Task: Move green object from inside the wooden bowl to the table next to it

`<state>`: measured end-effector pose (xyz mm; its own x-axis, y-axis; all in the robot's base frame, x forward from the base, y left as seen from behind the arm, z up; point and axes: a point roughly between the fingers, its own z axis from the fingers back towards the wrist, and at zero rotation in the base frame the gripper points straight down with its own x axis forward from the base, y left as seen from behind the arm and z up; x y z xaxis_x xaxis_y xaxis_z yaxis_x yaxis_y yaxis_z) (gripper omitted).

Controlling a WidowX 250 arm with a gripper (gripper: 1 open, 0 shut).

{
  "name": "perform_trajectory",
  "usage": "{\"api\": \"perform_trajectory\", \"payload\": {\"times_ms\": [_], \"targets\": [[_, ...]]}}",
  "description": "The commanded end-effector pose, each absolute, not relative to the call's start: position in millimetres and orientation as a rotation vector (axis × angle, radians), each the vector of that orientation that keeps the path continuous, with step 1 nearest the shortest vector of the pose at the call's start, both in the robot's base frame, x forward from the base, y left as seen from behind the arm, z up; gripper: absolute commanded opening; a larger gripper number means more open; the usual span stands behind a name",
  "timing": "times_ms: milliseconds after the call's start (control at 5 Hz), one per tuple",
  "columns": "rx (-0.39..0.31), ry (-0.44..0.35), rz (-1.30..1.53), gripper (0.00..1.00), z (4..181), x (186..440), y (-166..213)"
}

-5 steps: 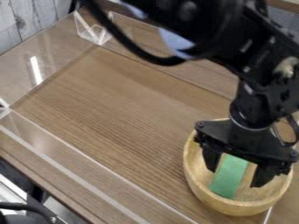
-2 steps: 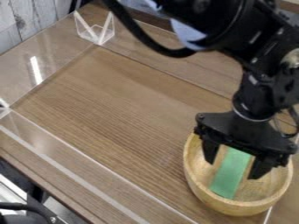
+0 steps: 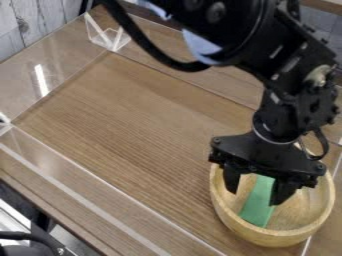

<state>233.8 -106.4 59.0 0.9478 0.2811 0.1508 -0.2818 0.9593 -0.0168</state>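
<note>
Inside the wooden bowl, the green object lies tilted between the fingers of the gripper. Compared with a second ago, the jaws have narrowed around it; firm contact cannot be confirmed. Lifting has not begun.

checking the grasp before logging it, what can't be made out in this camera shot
- Whether the hand actually grips the green object: the fingers straddle it, but any contact is hidden behind them.
- The green object's upper end: covered by the hand.
- The wooden bowl: its far rim is hidden by the hand.
- The table: its far right is hidden by the arm.
</note>
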Motion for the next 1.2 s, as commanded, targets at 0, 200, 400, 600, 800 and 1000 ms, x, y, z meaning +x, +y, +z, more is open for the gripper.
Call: {"api": "perform_trajectory", "payload": {"times_ms": [0,200,400,600,800,1000], "targets": [[-0.032,-0.203,0.300,1.00,84.6,244.8,-109.6],[-0.045,-0.212,0.301,1.00,93.5,251.8,-114.3],[-0.037,-0.202,0.281,1.00,85.9,252.1,-113.7],[-0.027,-0.191,0.270,1.00,80.8,250.5,-111.7],[-0.012,-0.179,0.331,1.00,69.9,244.6,-98.3],[-0.021,-0.186,0.345,1.00,62.8,241.1,-94.4]]}}
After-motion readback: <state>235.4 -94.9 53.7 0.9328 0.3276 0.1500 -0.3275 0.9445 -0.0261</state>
